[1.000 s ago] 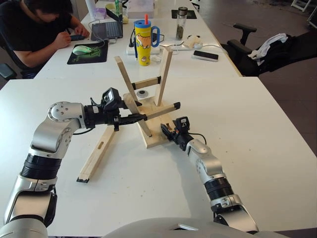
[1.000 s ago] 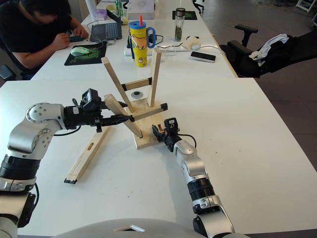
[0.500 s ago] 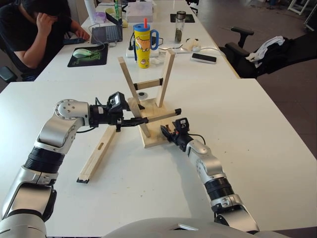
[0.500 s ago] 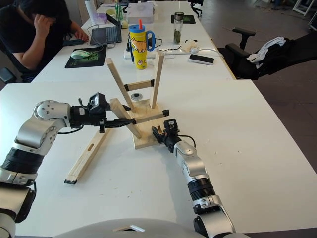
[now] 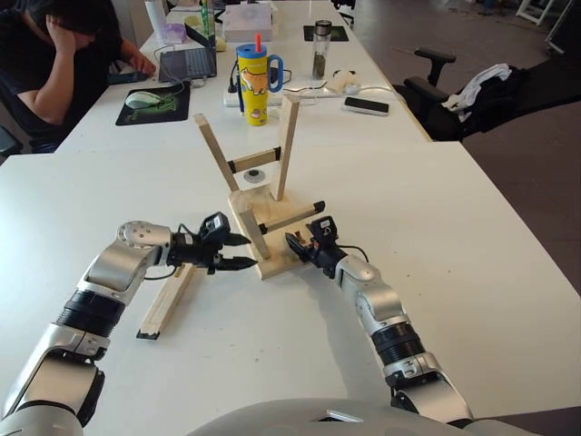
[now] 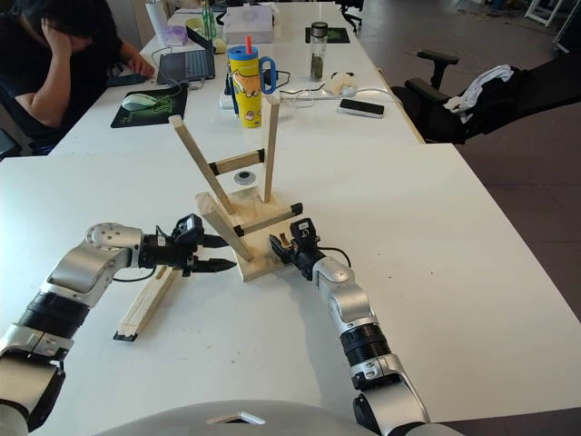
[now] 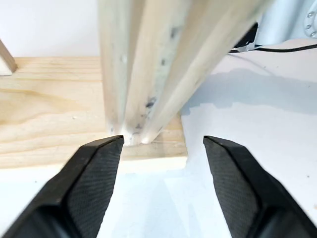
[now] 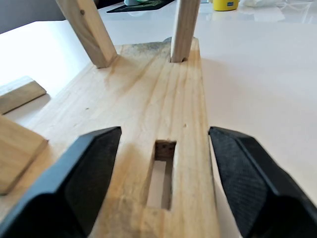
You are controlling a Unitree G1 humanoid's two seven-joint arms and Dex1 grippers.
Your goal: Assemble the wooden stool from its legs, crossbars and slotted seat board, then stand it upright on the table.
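The slotted seat board [image 5: 283, 262] lies flat on the white table. Two legs [image 5: 216, 152] [image 5: 286, 145] stand up from its far end, joined by a crossbar [image 5: 253, 162]. A third leg [image 5: 251, 223] leans up from the near part, with a black-tipped crossbar [image 5: 292, 216] reaching off it. My left gripper [image 5: 240, 253] is open low by the board's near left corner; its fingers [image 7: 89, 186] flank that leg's foot. At the board's near right end my right gripper [image 5: 299, 246] is open, its fingers [image 8: 86, 178] on either side of a slot [image 8: 161, 173]. A loose leg piece [image 5: 166, 301] lies to the left.
A small round object [image 5: 255, 176] sits just behind the stool. On the far table stand a yellow mug [image 5: 257, 80], a bottle [image 5: 320, 50], a phone [image 5: 366, 105] and a laptop [image 5: 186, 62]. An office chair [image 5: 454, 91] stands at the far right.
My left gripper has dropped from the raised crossbar and leg to table height beside the board's corner, and now stands open. The head camera has shifted. The right gripper has stayed at the board.
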